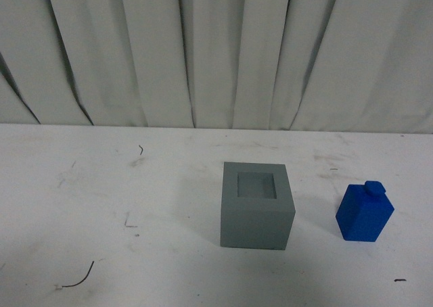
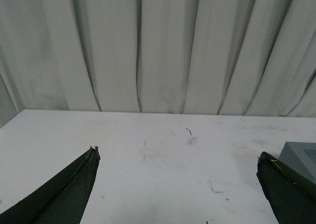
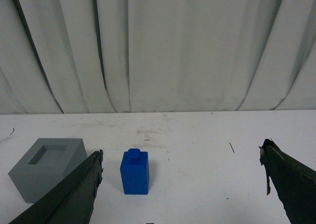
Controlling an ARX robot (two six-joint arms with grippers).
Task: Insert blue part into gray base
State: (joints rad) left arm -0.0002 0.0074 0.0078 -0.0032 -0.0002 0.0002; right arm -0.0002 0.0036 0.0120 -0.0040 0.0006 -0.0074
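Note:
The gray base [image 1: 257, 207] stands on the white table, its square recess facing up and empty. The blue part [image 1: 364, 211] stands upright to its right, knob on top, a short gap away. Neither arm shows in the front view. My right gripper [image 3: 181, 157] is open and empty, with the blue part [image 3: 135, 172] ahead of it near one finger and the gray base [image 3: 47, 167] beyond that finger. My left gripper [image 2: 177, 157] is open and empty over bare table, with a corner of the gray base [image 2: 302, 157] behind one fingertip.
The white table [image 1: 101, 199] has scuffs and a few thin dark threads [image 1: 80, 274]. A pleated white curtain [image 1: 216, 50] hangs along the far edge.

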